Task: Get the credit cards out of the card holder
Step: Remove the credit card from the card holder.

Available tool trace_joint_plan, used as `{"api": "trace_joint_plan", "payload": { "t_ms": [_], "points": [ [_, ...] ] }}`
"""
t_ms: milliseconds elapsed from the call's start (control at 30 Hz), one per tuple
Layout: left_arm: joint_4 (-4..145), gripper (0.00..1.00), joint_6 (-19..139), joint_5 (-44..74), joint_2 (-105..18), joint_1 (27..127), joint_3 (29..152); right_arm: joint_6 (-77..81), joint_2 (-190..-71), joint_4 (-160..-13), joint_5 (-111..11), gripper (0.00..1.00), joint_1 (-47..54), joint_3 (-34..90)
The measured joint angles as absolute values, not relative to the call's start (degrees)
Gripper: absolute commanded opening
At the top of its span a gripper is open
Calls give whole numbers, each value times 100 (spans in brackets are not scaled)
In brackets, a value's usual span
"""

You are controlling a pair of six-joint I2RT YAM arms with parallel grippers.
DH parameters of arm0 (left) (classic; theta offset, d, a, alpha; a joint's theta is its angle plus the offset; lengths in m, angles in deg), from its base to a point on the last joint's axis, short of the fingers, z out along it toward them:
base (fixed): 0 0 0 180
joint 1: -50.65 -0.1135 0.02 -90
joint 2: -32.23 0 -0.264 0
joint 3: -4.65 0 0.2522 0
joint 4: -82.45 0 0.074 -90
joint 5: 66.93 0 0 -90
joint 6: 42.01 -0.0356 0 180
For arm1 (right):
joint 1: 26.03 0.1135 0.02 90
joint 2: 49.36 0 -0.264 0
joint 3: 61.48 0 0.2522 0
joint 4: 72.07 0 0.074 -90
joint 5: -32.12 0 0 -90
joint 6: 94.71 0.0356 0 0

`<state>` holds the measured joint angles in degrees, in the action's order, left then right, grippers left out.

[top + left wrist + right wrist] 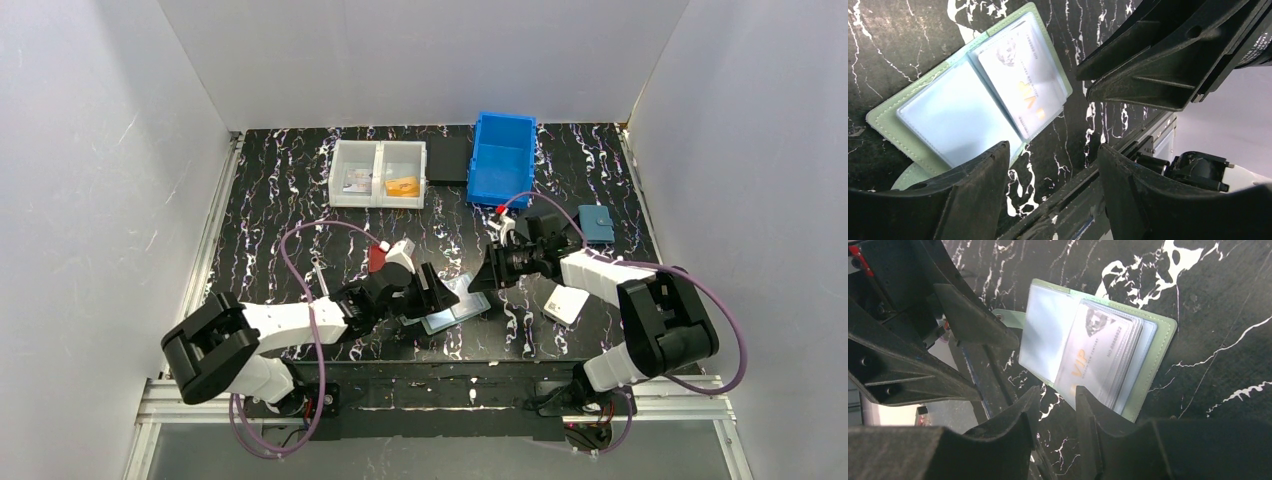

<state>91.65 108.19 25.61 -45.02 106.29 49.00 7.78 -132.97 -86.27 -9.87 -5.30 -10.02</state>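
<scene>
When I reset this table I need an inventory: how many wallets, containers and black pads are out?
Wallets: 4 (sage-green card holder, dark blue wallet, white wallet, red wallet)
Containers: 2 (white divided tray, blue bin)
Black pads: 1
Total: 7

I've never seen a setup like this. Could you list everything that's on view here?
table: one, black with white veining, under everything
card holder: one, sage green, lying open between the claws
VIP card: one, pale with orange lettering, in the card holder's clear sleeve
divided tray: one, white, far side
orange item: one, tray's right compartment
bin: one, blue, far side
pad: one, black, between tray and bin
small wallet: one, blue, right side
flat white item: one, by the right arm
red item: one, partly hidden by the left arm
left claw: black, open
right claw: black, narrowly parted, grip unclear
</scene>
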Motion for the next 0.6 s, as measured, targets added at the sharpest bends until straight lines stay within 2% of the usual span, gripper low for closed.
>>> {"api": "trace_joint_plan", "payload": {
  "t_ms": [367, 600],
  "points": [
    [9779, 63, 10936, 2586, -4639, 10629, 4368, 474, -13536, -8885, -1363, 43, -417, -964],
    [9935, 63, 10977, 2613, -4398, 10629, 4087, -146, -13595, -9263, -1100, 44, -417, -679]
  ]
}}
